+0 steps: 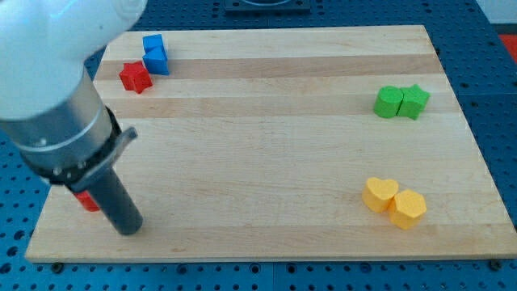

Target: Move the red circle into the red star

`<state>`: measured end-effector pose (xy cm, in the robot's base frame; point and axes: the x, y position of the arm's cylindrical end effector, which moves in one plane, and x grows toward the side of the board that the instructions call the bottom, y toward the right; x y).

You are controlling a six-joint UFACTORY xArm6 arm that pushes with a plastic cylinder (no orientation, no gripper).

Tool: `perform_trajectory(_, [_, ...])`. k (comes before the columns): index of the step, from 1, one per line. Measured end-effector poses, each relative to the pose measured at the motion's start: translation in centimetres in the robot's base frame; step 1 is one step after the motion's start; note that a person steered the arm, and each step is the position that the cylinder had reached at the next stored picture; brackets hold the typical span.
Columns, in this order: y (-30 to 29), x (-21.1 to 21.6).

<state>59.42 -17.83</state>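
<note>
The red star point(136, 77) lies at the board's upper left, touching a blue block point(155, 54) on its upper right. A red block point(86, 201), mostly hidden behind my arm, sits near the board's lower left; its shape cannot be made out. My dark rod comes down over it, and my tip point(129, 229) rests just to the right of and below that red block, close to the board's bottom edge.
Two green blocks point(388, 102) point(414, 100) sit together at the right. A yellow heart point(380, 195) and a yellow hexagon point(408, 208) touch at the lower right. The wooden board point(275, 153) lies on a blue surface.
</note>
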Motion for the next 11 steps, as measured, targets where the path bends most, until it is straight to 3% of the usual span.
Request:
perform_trajectory(1, [-6.1,-2.3])
perform_trajectory(3, [-5.2,-12.0])
perform_trajectory(4, [-4.6,-12.4])
perform_trajectory(5, [-7.5,-12.2])
perform_trajectory(6, [-8.0,-16.3])
perform_trajectory(7, [-4.5,-20.5])
perform_trajectory(11, [-3.4,-18.6])
